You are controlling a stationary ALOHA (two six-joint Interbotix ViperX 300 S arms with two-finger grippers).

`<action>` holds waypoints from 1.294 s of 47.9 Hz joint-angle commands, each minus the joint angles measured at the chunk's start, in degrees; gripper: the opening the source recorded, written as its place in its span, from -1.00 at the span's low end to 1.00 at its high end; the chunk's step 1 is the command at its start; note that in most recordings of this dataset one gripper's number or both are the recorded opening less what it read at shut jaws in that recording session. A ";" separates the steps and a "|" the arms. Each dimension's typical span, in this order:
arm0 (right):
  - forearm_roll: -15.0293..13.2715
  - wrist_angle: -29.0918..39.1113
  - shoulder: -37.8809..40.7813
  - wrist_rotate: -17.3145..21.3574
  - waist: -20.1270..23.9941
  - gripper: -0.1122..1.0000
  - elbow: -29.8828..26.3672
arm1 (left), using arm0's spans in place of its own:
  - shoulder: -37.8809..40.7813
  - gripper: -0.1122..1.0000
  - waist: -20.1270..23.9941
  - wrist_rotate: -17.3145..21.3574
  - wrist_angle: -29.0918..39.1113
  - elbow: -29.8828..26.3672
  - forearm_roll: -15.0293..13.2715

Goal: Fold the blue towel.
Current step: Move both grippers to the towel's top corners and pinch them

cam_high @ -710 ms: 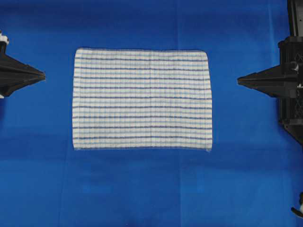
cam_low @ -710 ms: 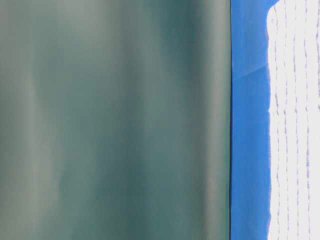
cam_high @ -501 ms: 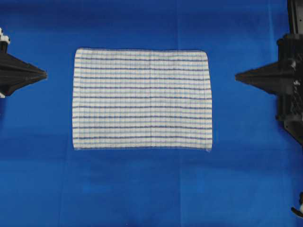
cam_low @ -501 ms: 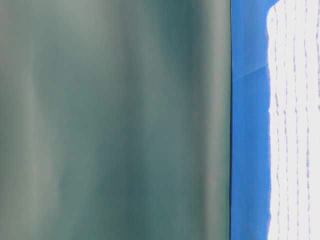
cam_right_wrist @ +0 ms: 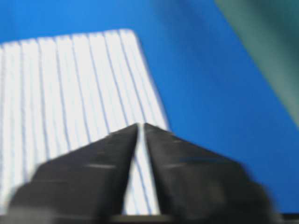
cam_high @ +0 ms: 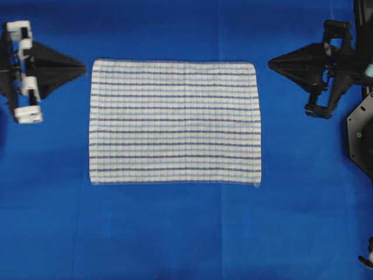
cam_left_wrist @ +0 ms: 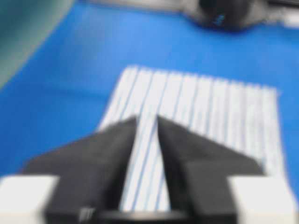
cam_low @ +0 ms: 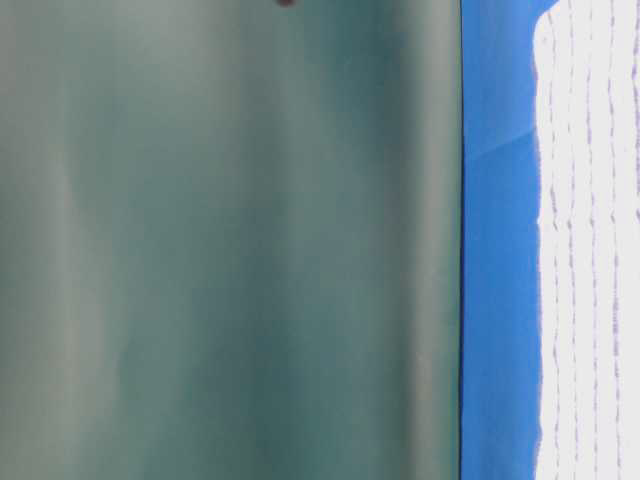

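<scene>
Blue towel (cam_high: 173, 122) lies flat, spread out mid-bench (cam_high: 175, 233), unfolded. Left gripper (cam_high: 84, 68) and right gripper (cam_high: 270, 61) are moving towards its two far corners, jaws slightly apart, holding nothing; likely lining up to pinch both corners for the fold.

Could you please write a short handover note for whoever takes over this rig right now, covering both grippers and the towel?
Left gripper: holds nothing, jaws a narrow gap apart, tip just off the towel's upper left corner in the overhead view.
Right gripper: holds nothing, jaws almost together, tip just off the upper right corner.
Towel: lies flat and fully spread on the blue table cover, no fold, no lifted corner.
Done: nothing yet, both arms are still moving towards the towel's top corners.
Left: grip the corners, make the fold, release.
</scene>
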 commanded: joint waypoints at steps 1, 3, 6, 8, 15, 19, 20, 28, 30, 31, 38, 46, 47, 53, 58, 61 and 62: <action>0.35 -1.23 3.43 0.09 -1.76 -0.02 -1.14 | 3.08 -0.23 1.85 -0.09 -0.88 -0.88 -0.18; 0.53 -2.02 5.19 0.09 -2.55 0.20 -1.05 | 5.27 -0.01 2.90 -0.09 -1.41 -0.97 -0.18; 1.05 -3.60 7.91 0.09 -3.78 0.46 -0.79 | 8.00 0.36 4.04 -0.09 -2.20 -1.05 -0.18; 1.32 -4.92 9.84 0.09 -4.57 0.54 -0.53 | 9.84 0.56 4.83 0.00 -2.81 -1.05 -0.18; 2.11 -9.67 17.05 0.09 -6.77 0.47 -0.44 | 16.26 0.57 8.70 -0.09 -4.39 -1.14 -0.18; 2.37 -11.87 21.09 0.09 -7.56 0.47 -0.53 | 19.60 0.51 10.46 -0.09 -5.98 -0.88 -0.18; 2.46 -12.30 22.06 0.09 -7.73 0.47 -0.70 | 20.48 0.51 10.81 -0.09 -6.50 -0.79 -0.18; 3.43 -16.52 29.44 0.09 -8.26 0.47 -1.23 | 27.16 0.51 12.57 -0.09 -10.02 -0.62 -0.18; 3.60 -17.31 31.03 0.09 -8.35 0.47 -1.32 | 28.65 0.51 12.92 -0.09 -10.81 -0.62 -0.18; 3.69 -17.75 31.73 0.00 -8.35 0.47 -1.32 | 29.71 0.51 13.27 -0.09 -11.43 -0.62 -0.18; 5.10 -20.74 36.39 0.00 -8.35 0.46 -1.67 | 34.37 0.51 14.41 -0.26 -13.36 -0.62 -0.18; 6.15 -22.59 40.43 0.00 -8.35 0.45 -2.11 | 38.41 0.47 14.59 -0.70 -14.85 -0.70 -0.26; 6.24 -22.68 40.69 0.00 -8.35 0.45 -2.11 | 38.58 0.45 14.59 -0.70 -14.94 -0.70 -0.26; 6.24 -22.76 41.75 0.00 -8.35 0.39 -2.29 | 39.55 0.29 14.59 -0.79 -14.94 -0.79 -0.26; 6.33 -22.76 42.19 0.00 -8.35 0.18 -2.37 | 40.43 -0.09 14.59 -0.79 -14.68 -0.62 -0.26; 6.33 -22.85 42.28 0.00 -8.35 -0.09 -2.29 | 40.87 -0.36 14.59 -0.79 -14.50 -0.53 -0.26; 6.24 -22.76 42.28 0.00 -8.26 -0.19 -2.29 | 41.04 -0.45 14.68 -0.88 -14.41 -0.53 -0.26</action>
